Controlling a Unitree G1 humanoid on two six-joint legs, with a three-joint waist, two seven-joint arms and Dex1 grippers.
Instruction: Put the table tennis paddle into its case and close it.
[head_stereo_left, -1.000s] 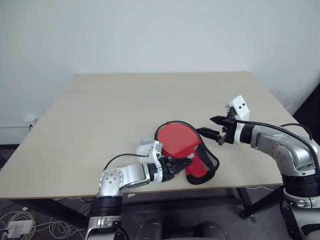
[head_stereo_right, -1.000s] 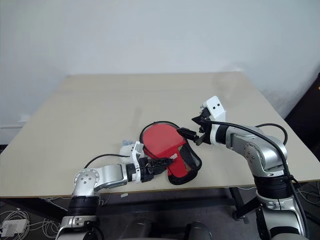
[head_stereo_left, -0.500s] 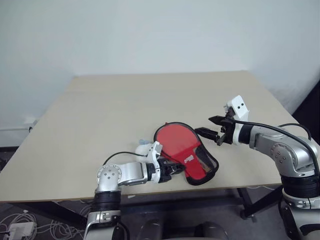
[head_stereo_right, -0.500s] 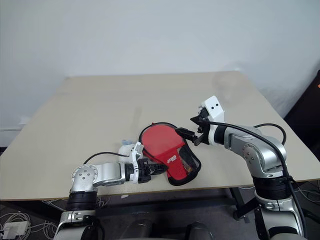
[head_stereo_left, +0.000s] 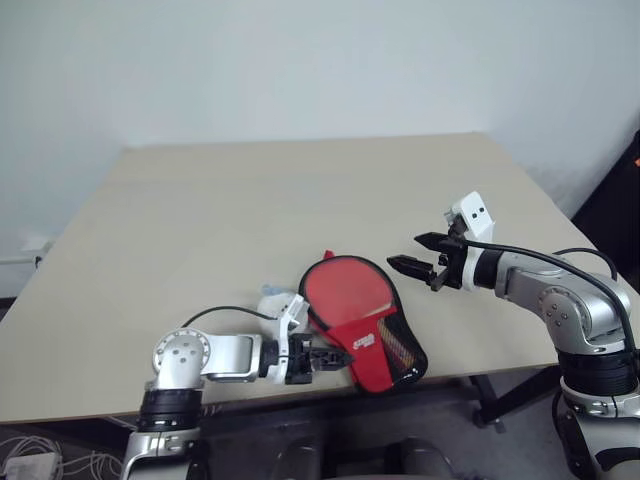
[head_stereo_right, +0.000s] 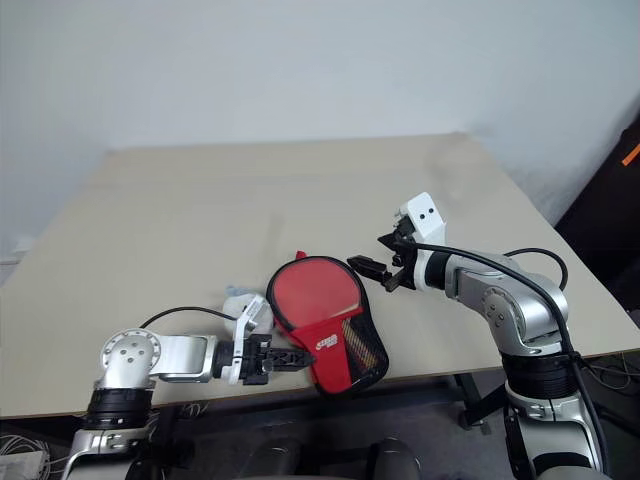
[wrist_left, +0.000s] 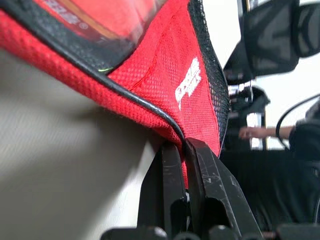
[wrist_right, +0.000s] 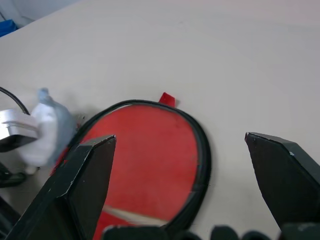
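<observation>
Here, on a beige table (head_stereo_left: 200, 220) against a pale wall, one paddle sits in one case between two robot arms.
Case: one red fabric case (head_stereo_left: 372, 345) with white logo, black mesh and black zip rim lies near the table's front edge, its narrow end overhanging toward the robot.
Contents: the table tennis paddle (head_stereo_left: 347, 294) lies inside the case, its round red face showing in the wide end through the cover's clear window; the handle is tucked under the red flap.
Left gripper: the left gripper (head_stereo_left: 333, 356) is closed tight on the case's rim at the narrow end.
Left wrist view: shows the pinch close up, both black fingers (wrist_left: 167, 190) pressed together over the red mesh and black piping (wrist_left: 100, 82); behind, a person's hand (wrist_left: 255, 132) beyond the table.
Right gripper: the right gripper (head_stereo_left: 417, 254) hangs above the table just beside the case's far edge, fingers spread wide, holding nothing.
Right wrist view: shows a small red tab (wrist_right: 167, 99) at the case's round end and a grey-white rounded thing (wrist_right: 47, 132) beside the case.
</observation>
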